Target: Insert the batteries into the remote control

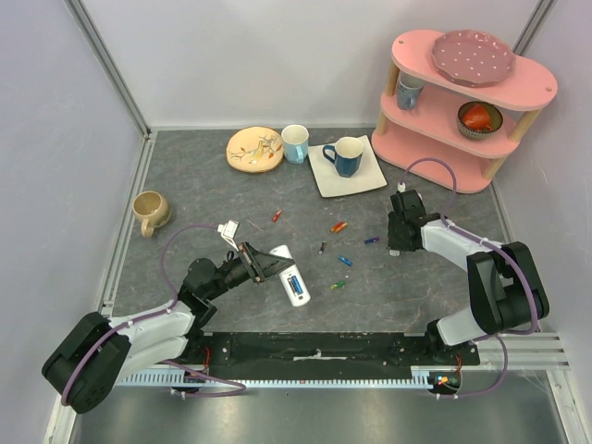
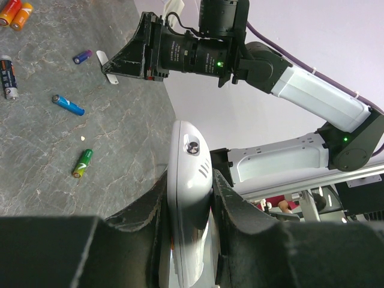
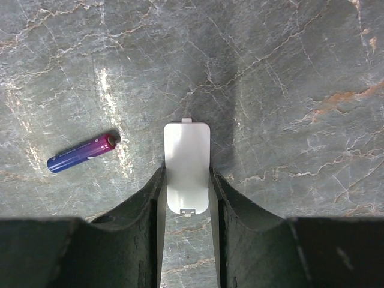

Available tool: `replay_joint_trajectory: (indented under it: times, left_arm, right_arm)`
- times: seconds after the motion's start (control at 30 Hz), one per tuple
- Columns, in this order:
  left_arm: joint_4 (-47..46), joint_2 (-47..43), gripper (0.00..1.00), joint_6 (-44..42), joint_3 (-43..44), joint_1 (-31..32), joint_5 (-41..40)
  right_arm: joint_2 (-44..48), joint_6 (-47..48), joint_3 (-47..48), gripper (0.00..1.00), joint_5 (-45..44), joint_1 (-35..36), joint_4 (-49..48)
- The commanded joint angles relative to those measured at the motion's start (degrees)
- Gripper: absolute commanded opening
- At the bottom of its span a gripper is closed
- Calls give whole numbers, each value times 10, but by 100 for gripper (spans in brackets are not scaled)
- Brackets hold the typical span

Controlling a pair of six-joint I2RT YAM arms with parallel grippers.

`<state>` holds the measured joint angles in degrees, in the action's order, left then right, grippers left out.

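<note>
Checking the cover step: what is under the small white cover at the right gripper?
Grey marbled tabletop shows all around the white cover; nothing pokes out from under it. The patch directly beneath is hidden by the cover.

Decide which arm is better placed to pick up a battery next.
Probably right: the left gripper is clamped on the remote control, while the right gripper, gripping the cover, sits beside the purple battery.

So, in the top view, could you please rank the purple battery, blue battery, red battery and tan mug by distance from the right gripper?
1. purple battery, beside the right gripper
2. blue battery, further left
3. red battery, mid-table
4. tan mug, far left
</note>
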<state>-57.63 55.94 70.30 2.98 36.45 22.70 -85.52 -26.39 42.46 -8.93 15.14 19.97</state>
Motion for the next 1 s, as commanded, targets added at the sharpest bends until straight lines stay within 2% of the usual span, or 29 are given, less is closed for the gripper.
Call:
replay_joint_trajectory:
  times: [0.0,0.17,0.47,0.6,0.73,0.87,0.97]
  left_arm:
    - [-42,-4,2,-1,-4,0,8]
    - [-37,-3,2,0,2,0,9]
    - [-15,0,2,-9,32,0,0]
    - [-12,25,2,-10,61,0,-1]
    - [-36,62,2,1,78,0,1]
    - [-62,94,2,6,87,3,-9]
    - [-78,125,2,6,97,5,-17]
  right_arm:
    - [-18,-6,-10,33,13,-1,4]
    - [17,-19,-11,28,28,-2,11]
    - [165,-24,-5,23,41,22,78]
    - [256,-28,5,17,55,64,105]
    - [298,-30,54,1,88,125,159]
    - [316,-32,95,0,88,173,226]
    - [315,-31,129,0,135,190,267]
